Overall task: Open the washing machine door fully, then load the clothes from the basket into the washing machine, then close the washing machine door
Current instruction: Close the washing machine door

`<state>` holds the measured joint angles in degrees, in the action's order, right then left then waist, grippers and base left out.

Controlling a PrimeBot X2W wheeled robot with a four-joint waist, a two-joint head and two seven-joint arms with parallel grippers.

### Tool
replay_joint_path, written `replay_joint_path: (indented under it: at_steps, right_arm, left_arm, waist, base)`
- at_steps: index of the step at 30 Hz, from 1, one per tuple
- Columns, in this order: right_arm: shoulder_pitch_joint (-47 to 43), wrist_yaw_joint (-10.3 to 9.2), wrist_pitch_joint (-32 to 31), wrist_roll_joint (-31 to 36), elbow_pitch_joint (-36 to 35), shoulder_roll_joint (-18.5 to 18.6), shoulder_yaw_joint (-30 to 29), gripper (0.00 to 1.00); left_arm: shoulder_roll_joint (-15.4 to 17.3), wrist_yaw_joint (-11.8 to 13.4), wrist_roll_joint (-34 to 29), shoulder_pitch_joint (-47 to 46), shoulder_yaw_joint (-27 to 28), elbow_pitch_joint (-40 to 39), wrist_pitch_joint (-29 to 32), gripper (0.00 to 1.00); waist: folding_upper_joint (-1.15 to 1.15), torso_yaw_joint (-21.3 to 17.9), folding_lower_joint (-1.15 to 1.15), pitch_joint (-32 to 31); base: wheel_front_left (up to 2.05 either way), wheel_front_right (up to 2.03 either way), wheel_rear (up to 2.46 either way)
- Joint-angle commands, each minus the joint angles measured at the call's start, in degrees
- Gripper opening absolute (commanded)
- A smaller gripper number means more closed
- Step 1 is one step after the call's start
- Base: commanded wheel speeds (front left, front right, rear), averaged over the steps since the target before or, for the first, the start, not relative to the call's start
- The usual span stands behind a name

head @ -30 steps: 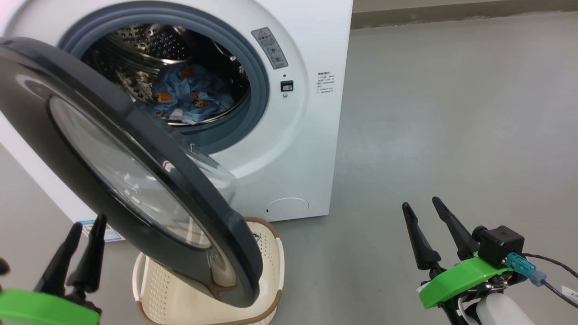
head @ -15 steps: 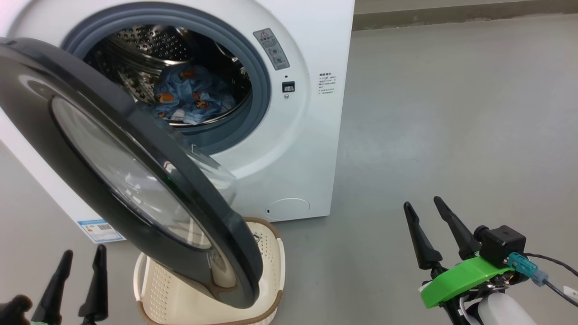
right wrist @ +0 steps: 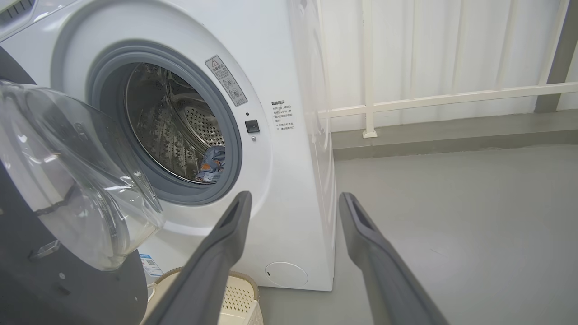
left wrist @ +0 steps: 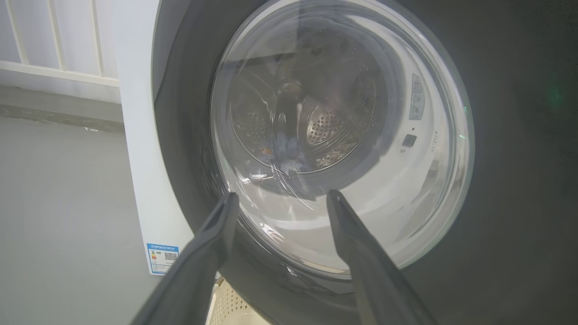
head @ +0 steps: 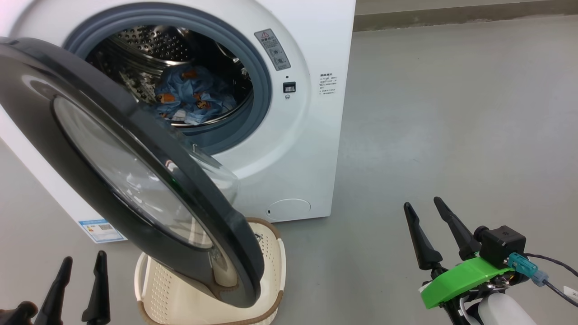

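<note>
Our left gripper hangs low with its two dark fingers apart and nothing between them, pointed at the outer face of the washing machine door; our right gripper is likewise spread and empty, well apart from the washing machine over bare floor; the door stands swung out on its left-hand hinge, its free edge overlapping the basket in the head view, though we cannot tell whether they touch; the clothes lie bunched in the steel drum, and no fabric shows in the part of the basket we can see, so we judge that closing is what remains; we expect the door to be rigid and fairly heavy, turning only on its hinge arc, so a push should serve better than a pinch; the glossy black rim looks slippery and the bulging glass is best left alone, so we would press flat on the rim near the free edge, farthest from the hinge, and finish firmly so the latch catches; the soft clothes seem well inside the grey gasket, so we judge trapping unlikely.
</note>
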<state>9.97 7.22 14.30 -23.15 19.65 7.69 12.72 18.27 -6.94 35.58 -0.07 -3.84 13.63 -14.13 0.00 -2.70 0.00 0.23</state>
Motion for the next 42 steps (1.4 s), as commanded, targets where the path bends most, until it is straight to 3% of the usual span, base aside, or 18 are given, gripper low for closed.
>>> replay_joint_path:
  at_steps: [1,26,29,30,42]
  right_arm:
    - [0.7,0.26,0.7,0.2,-1.3,0.8,1.1,1.00]
    - [0.9,0.26,0.7,-0.2,-1.4,0.9,1.2,1.00]
    - [1.7,0.26,0.7,-0.2,-1.3,1.1,1.4,0.20]
    - [2.1,0.26,0.7,-0.3,-1.3,1.1,1.3,0.00]
    - [5.8,0.26,0.7,-1.5,-2.8,-0.8,2.8,0.00]
  left_arm:
    - [1.1,0.3,-0.8,-2.9,2.1,-0.7,-0.6,1.00]
    - [-0.3,0.3,-1.8,-2.9,1.6,0.2,-0.8,1.00]
    - [-0.4,0.2,-1.8,-3.1,1.5,0.3,-0.8,1.00]
    - [-0.5,0.2,-1.8,-3.2,1.5,0.4,-0.8,1.00]
    - [-1.7,0.1,-1.8,-3.4,0.4,1.4,-0.8,1.00]
  waist:
    - [0.00,0.0,0.00,0.0]
    - [0.00,1.1,0.00,0.2]
    - [0.00,2.0,0.00,0.3]
    - [0.00,2.4,0.00,0.3]
    - [0.00,9.3,0.00,-0.7]
  base:
    - [0.00,0.00,0.00]
    - [0.00,0.00,0.00]
    - [0.00,0.00,0.00]
    - [0.00,0.00,0.00]
    - [0.00,0.00,0.00]
